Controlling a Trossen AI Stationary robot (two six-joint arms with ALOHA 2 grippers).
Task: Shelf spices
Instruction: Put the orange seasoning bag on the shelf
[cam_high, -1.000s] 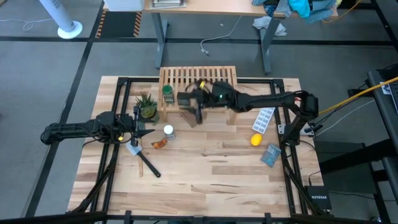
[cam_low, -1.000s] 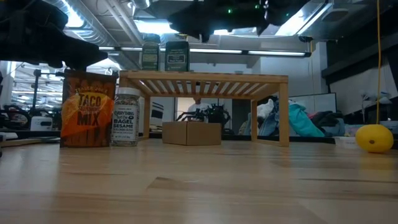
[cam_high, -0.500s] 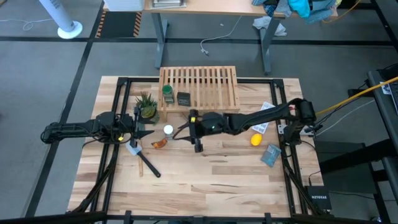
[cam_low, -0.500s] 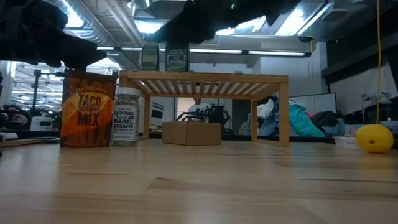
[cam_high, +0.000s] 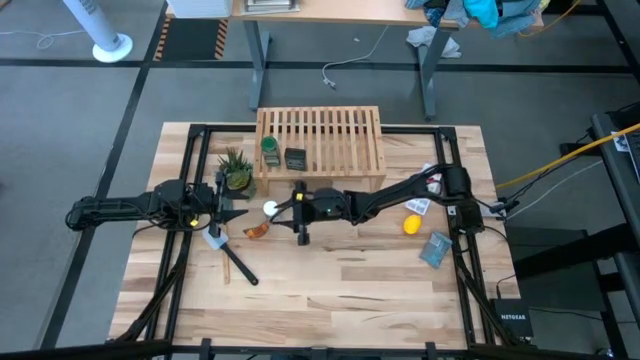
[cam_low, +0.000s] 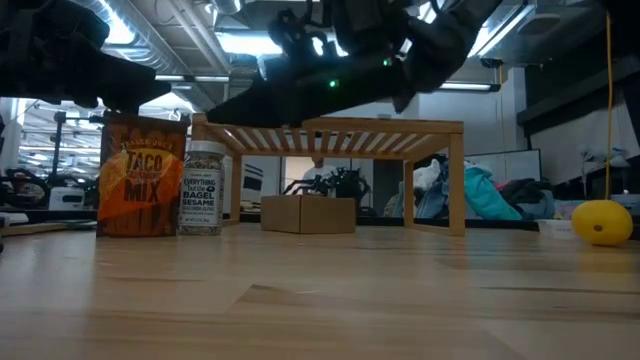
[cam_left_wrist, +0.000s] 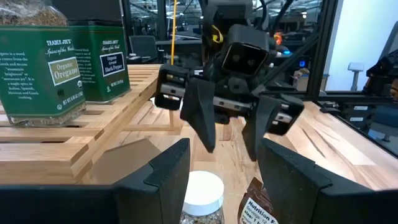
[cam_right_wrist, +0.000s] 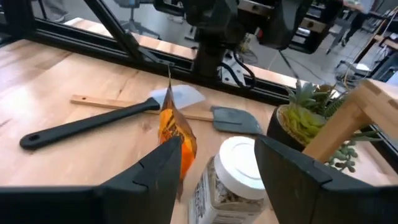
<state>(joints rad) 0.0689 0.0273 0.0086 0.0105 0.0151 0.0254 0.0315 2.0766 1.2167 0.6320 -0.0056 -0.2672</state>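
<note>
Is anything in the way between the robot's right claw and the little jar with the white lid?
Nothing visible is. The right gripper, fingers open, sits just beside the white-capped jar with only bare tabletop between them. The orange taco mix packet stands close beside the jar, not in the path. The left gripper waits on the jar's other side.

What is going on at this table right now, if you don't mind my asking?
The robot is putting spices onto the wooden shelf. The oregano jar and the black pepper tin already stand on it. The right gripper, open and empty, is reaching toward the white-capped sesame jar and the orange taco mix packet, which are both on the tabletop. The left gripper waits open nearby, holding nothing.
</note>
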